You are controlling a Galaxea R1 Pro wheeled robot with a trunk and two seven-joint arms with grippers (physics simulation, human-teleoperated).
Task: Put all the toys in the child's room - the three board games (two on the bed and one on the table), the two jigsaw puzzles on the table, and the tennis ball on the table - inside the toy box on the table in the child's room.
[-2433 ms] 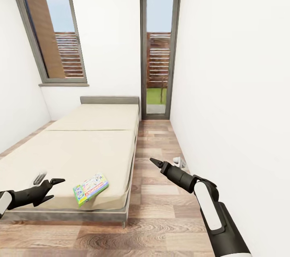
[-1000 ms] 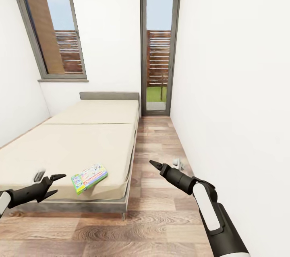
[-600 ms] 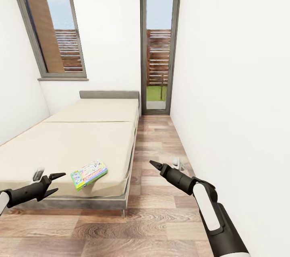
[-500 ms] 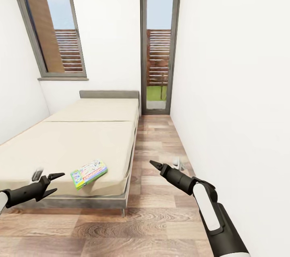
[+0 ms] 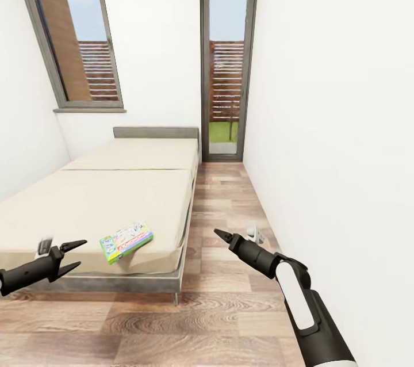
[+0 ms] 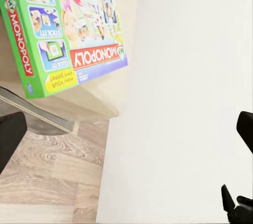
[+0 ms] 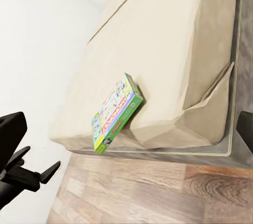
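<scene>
A green Monopoly board game lies flat on the near right corner of the bed, slightly over the mattress edge; it also shows as the game box and the game box. My left gripper hovers open at the bed's foot, left of the game and apart from it. My right gripper hangs over the floor right of the bed; its fingers stand wide apart, holding nothing. The table, toy box, puzzles and ball are out of view.
A small grey-white part of my left arm shows against the bed by my left gripper. A small white part of my right arm shows against the wood floor near the right wall. A glass door closes the aisle beyond the bed.
The whole picture has shifted, so the camera has moved and the bed looks a little farther off. The game lies where it was. My right gripper keeps its pose; the left has moved and turned.
</scene>
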